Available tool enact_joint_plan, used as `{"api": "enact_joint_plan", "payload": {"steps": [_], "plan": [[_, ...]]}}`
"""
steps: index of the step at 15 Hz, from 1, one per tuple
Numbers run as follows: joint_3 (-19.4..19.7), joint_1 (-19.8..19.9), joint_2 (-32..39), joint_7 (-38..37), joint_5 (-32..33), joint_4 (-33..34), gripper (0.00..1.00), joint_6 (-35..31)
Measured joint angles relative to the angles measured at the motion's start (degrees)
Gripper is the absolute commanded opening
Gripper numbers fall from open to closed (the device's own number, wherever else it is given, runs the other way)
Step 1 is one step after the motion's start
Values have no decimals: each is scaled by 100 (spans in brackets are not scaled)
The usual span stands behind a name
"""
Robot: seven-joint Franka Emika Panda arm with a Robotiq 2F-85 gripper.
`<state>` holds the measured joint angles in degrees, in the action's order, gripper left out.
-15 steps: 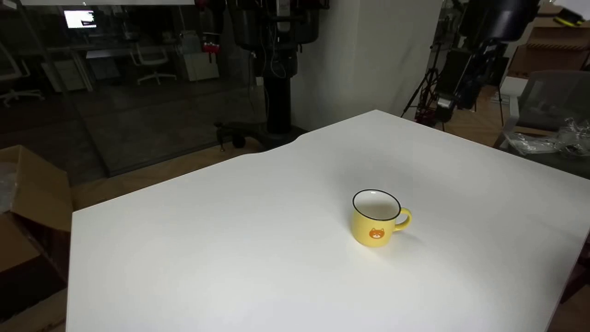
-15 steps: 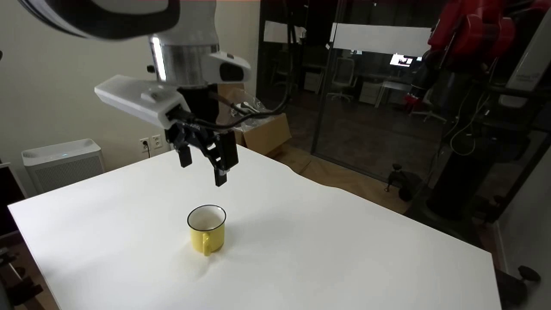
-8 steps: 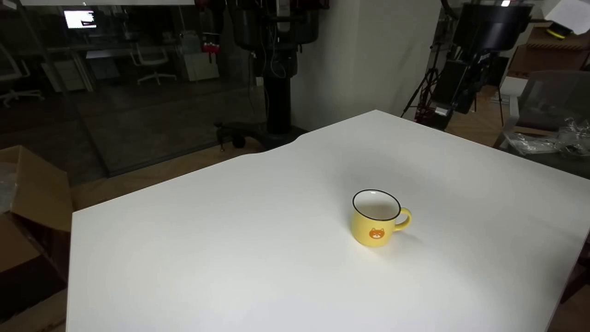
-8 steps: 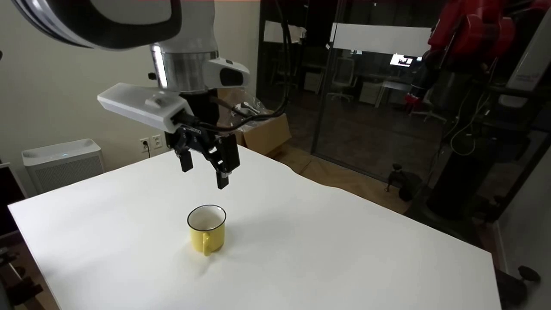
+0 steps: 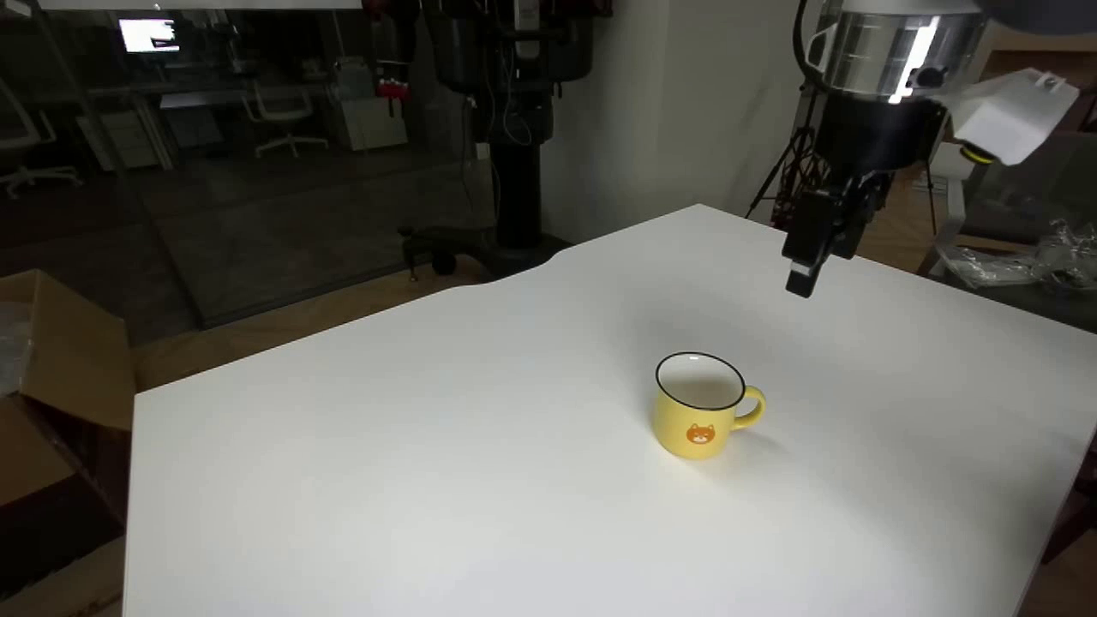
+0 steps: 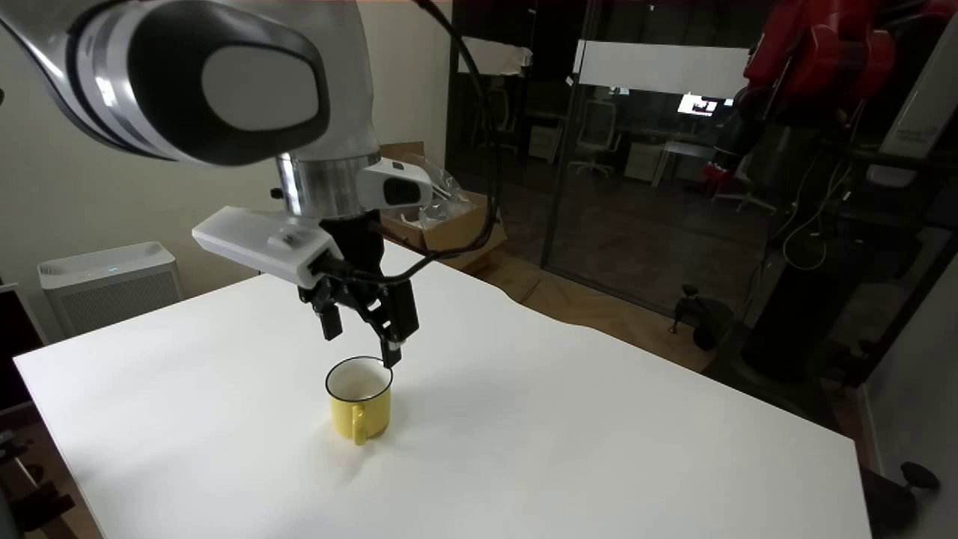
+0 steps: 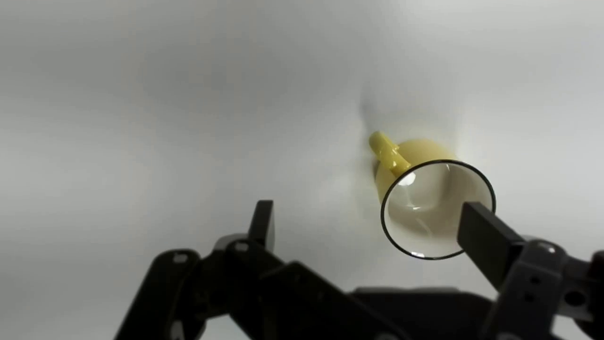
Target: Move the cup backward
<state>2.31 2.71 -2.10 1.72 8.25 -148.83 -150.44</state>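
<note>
The cup is a squat yellow mug with a white inside and a dark rim. It stands upright on the white table in both exterior views point(image 5: 686, 428) point(image 6: 379, 415). A reddish animal mark faces the camera in an exterior view, and the handle points to its right. My gripper point(image 5: 823, 264) is open and empty, above the table and apart from the cup. In an exterior view the gripper point(image 6: 361, 344) appears just above and behind the rim. In the wrist view the cup point(image 7: 424, 208) lies right of centre, and the right finger of my gripper point(image 7: 368, 217) overlaps its rim.
The white table point(image 5: 386, 480) carries the cup. An open cardboard box point(image 5: 73, 360) is beyond the table's edge. A white appliance point(image 6: 112, 277) stands by the wall, and a dark stand point(image 5: 518, 188) is behind the table.
My gripper has come down toward the table, and a little left in an exterior view, closer to the cup's height. It stayed open. The cup has not moved.
</note>
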Motion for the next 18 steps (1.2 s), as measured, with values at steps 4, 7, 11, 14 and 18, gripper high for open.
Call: {"api": "enact_joint_plan", "payload": {"steps": [4, 7, 11, 14, 18], "plan": [[-5, -11, 849, 72, -175, 330, 100, -105], [-4, -14, 1340, 70, -138, 617, 100, -197], [-3, -19, 1439, 67, -141, 692, 100, -207], [-10, -20, 1516, 53, -292, 719, 100, -417], [-54, -16, 1968, 78, -562, 1094, 100, -529]]}}
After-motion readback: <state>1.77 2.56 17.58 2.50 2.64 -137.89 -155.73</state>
